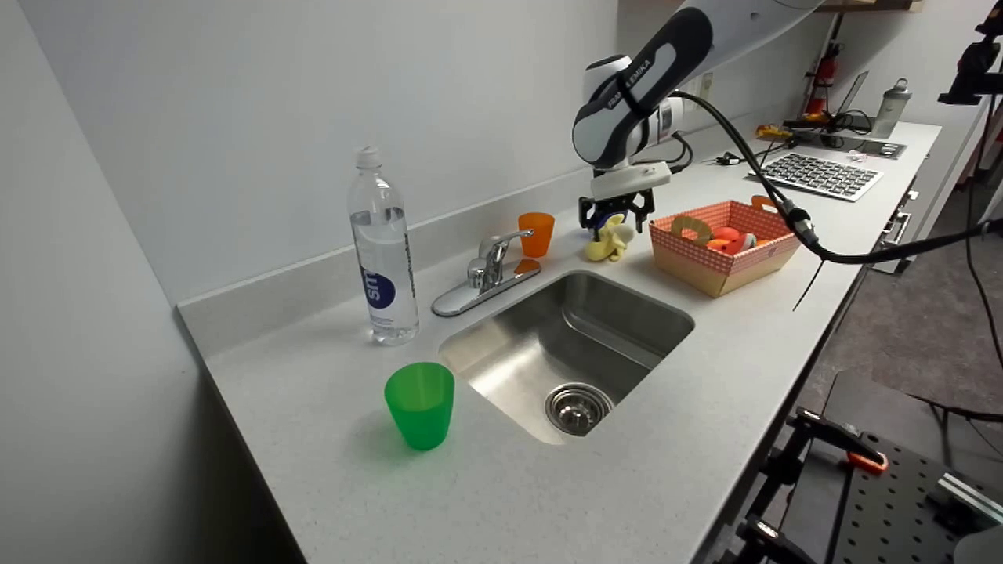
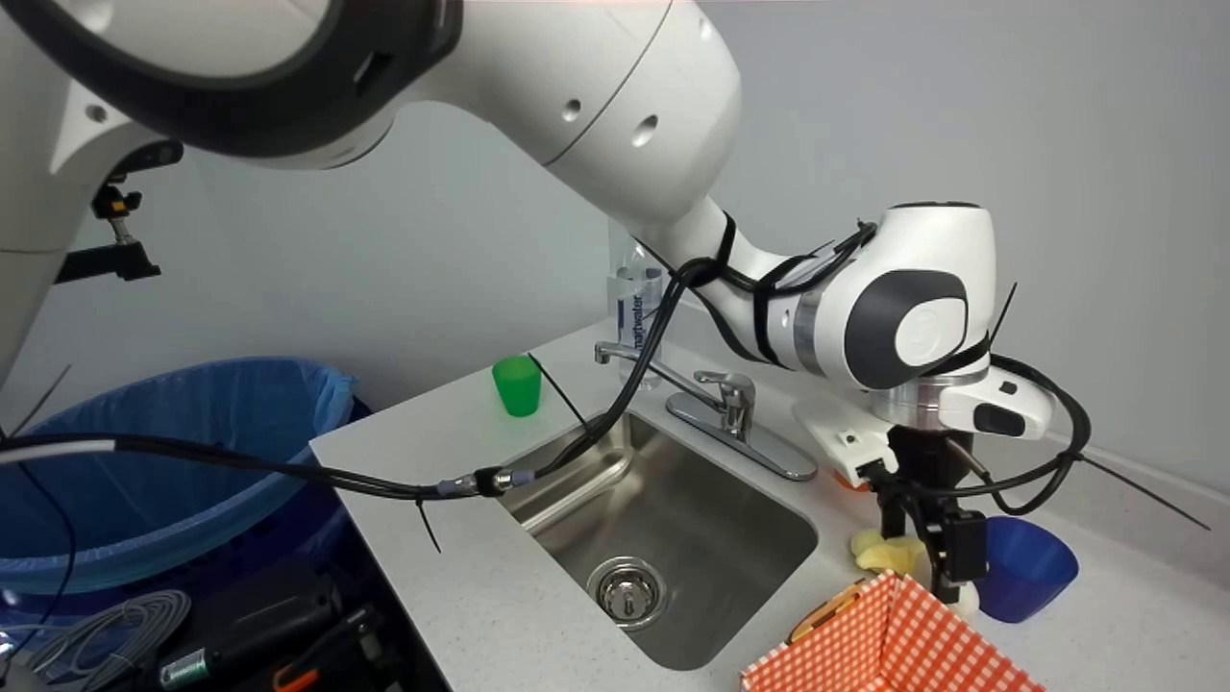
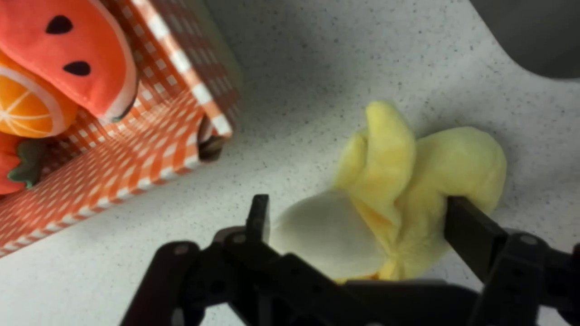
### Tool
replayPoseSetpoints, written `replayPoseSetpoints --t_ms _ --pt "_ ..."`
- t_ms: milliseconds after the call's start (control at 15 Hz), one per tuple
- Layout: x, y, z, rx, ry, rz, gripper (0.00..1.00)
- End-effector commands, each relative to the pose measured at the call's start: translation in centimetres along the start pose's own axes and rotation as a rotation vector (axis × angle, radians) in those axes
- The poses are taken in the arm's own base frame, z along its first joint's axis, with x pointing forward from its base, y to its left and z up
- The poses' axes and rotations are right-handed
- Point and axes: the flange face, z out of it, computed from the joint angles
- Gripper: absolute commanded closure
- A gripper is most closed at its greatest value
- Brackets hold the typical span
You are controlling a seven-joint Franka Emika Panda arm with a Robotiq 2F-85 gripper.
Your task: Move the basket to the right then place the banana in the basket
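Observation:
The banana is a yellow plush with peel flaps and a whitish end, lying on the counter by the sink's corner in both exterior views [image 1: 599, 249] [image 2: 886, 554] and the wrist view [image 3: 385, 167]. My gripper [image 1: 618, 225] points down over it. In the wrist view my gripper [image 3: 358, 219] is open, with the banana between its widely spread fingers. One finger is beside the whitish end, the other against the yellow part. The orange-checked basket [image 1: 689, 270] stands close beside it, holding plush fruits; its near corner also shows in an exterior view [image 2: 826, 663] and the wrist view [image 3: 149, 154].
A blue cup [image 2: 1026, 569] stands right behind the gripper. An orange cup [image 1: 536, 235] stands by the faucet [image 1: 492, 262]. The sink [image 1: 619, 313] opens beside the banana. A water bottle [image 1: 384, 258] and a green cup [image 1: 421, 407] stand farther off. A cable hangs by the basket.

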Motion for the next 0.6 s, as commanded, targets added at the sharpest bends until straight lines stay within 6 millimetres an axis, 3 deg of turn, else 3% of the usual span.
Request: replayPoseSetpoints --t_ms 0,267,533 --pt "0.0 -0.4 0.0 -0.008 0.046 -0.036 0.29" --pt "-0.6 -0.5 -0.2 -0.006 0.058 -0.059 0.6" --pt "-0.9 -0.1 -1.6 0.009 0.075 -0.08 0.9"
